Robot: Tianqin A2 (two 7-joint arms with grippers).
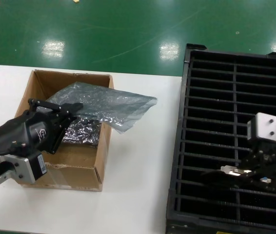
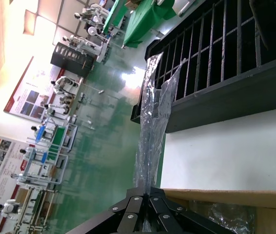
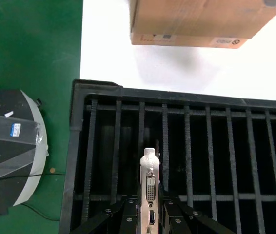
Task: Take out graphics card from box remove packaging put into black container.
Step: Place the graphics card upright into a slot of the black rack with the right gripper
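Graphics card (image 3: 149, 187): held by right gripper (image 3: 149, 214), fingers clamped on either side of its silver end bracket; bracket w/ white multi-pin port and a smaller port below faces the wrist cam. Card sits over the black tray (image 3: 77, 161), in line w/ the narrow crosswise slots, near the tray's near end on the robot's right side; whether the card's lower edge is seated in a slot cannot be told. In head view the same card (image 1: 235, 171) shows as a pale metal strip at the right gripper (image 1: 255, 176), above the tray (image 1: 177, 161). Tray has two columns of slots, no other items seen in them. Bag (image 1: 106, 105): grey, crinkly, translucent, pinched at one end by left gripper (image 1: 72, 108), fingers closed on it; the rest stretches out over the cardboard box (image 1: 87, 170) rim toward the tray, hanging clear of the white table (image 1: 143, 185). Left wrist view confirms: bag (image 2: 150, 126) runs straight out from the gripper (image 2: 143, 202), edge-on. Box is open-topped, on the table's left part, well apart from the tray; inside lies more shiny dark crinkled material (image 1: 82, 132) on the box floor, contents not identifiable. Table stands on a green floor (image 1: 104, 34).
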